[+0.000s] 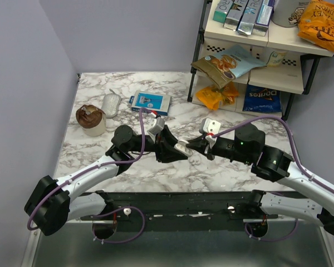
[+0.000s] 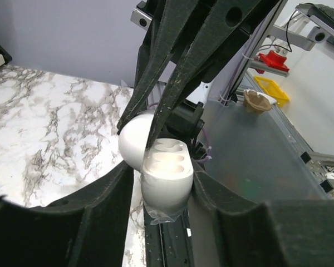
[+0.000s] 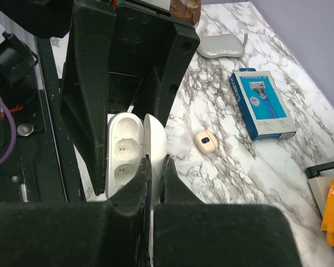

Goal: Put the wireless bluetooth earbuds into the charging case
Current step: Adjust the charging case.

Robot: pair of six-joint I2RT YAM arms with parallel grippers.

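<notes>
Top view, arms: both reach inward from the near edge of the table. The left gripper and right gripper meet tip to tip above its middle.
Top view, charging case: a small white shape between the two grippers, held off the table. This view does not show whether it is open.
Top view, surroundings: a razor box and a grey pouch lie toward the far edge, left of middle. A snack shelf stands at the far right corner.
Left wrist view, case: open, with hollow wells facing the camera. The lid is swung to the left of the body.
Left wrist view, left fingers: clamped on the two sides of the case body.
Left wrist view, right fingers: they come in from above, drawn together, with tips where lid meets body.
Right wrist view, right fingers: together, with a thin white strip of the lid's rim caught between them.
Right wrist view, left fingers: one on each side of the case, pointing toward the camera.
Right wrist view, earbud: seen only here. One small pale piece lies on the table outside the case, between it and the razor box.
</notes>
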